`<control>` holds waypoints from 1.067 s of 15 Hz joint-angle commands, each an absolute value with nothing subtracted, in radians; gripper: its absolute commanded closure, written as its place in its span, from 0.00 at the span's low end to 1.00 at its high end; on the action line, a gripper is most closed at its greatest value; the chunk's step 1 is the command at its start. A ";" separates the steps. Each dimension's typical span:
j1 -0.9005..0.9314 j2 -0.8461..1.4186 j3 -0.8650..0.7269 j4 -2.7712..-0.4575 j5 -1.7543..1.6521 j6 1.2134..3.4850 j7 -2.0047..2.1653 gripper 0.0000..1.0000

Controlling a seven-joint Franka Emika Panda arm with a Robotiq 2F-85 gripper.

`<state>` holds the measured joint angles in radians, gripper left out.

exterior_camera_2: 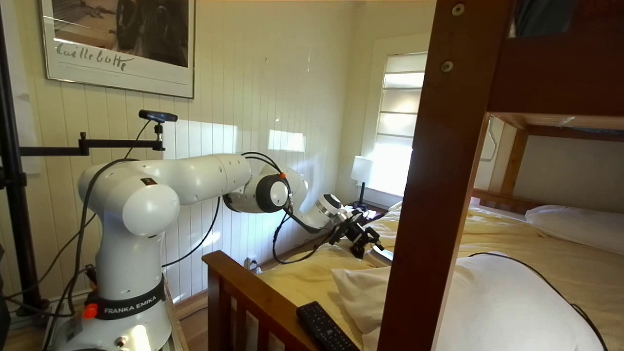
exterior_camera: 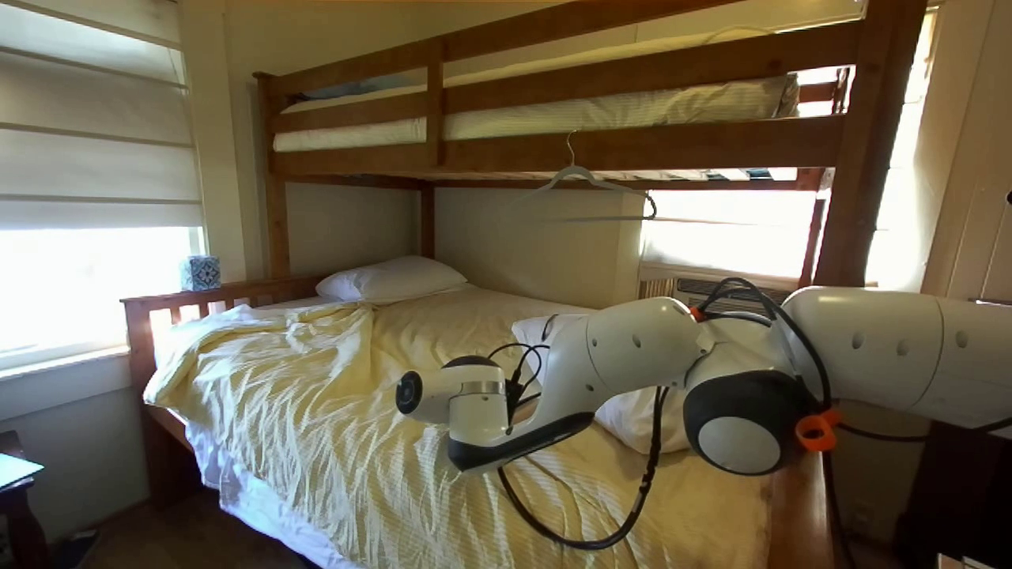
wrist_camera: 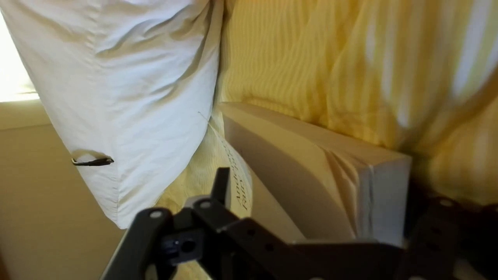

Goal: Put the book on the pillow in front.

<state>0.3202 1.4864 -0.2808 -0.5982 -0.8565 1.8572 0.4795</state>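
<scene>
The book (wrist_camera: 295, 171) lies on the yellow bedspread in the wrist view. It is thick, with pale pages fanned apart and print on a lifted leaf. My gripper (wrist_camera: 327, 198) has its fingers wide apart on either side of the book; the far-right finger is mostly in shadow. In an exterior view my gripper (exterior_camera_2: 369, 245) points down at the book (exterior_camera_2: 381, 256), which is partly behind the bedpost. The large white pillow (wrist_camera: 151, 89) lies beside the book, apart from the fingers. It also shows in both exterior views (exterior_camera: 644, 419) (exterior_camera_2: 492, 302), partly covered by arm or post.
A flatter white pillow (exterior_camera: 391, 280) lies at the far head of the bed. A wooden bunk post (exterior_camera_2: 429, 195) and upper rail (exterior_camera: 632, 146) frame the bed. A hanger (exterior_camera: 581, 174) hangs from the rail. A remote (exterior_camera_2: 325, 327) rests on the footboard (exterior_camera_2: 258, 280).
</scene>
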 commanded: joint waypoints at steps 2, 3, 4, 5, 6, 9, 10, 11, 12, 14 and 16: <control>0.300 1.486 -0.271 -0.606 -0.854 1.867 0.499 0.45; 0.302 1.486 -0.267 -0.600 -0.843 1.842 0.492 0.52; 0.304 1.486 -0.267 -0.597 -0.840 1.835 0.492 0.58; 0.305 1.486 -0.263 -0.592 -0.834 1.822 0.492 0.66; 0.306 1.486 -0.261 -0.588 -0.832 1.819 0.497 0.72; 0.310 1.485 -0.265 -0.580 -0.841 1.836 0.513 0.92; 0.314 1.485 -0.270 -0.575 -0.845 1.838 0.531 0.94; 0.321 1.485 -0.281 -0.563 -0.857 1.847 0.559 0.93; 0.334 1.484 -0.301 -0.553 -0.876 1.845 0.596 0.93; 0.373 1.455 -0.339 -0.562 -0.908 1.833 0.655 0.97; 0.416 1.429 -0.372 -0.565 -0.917 1.809 0.699 0.94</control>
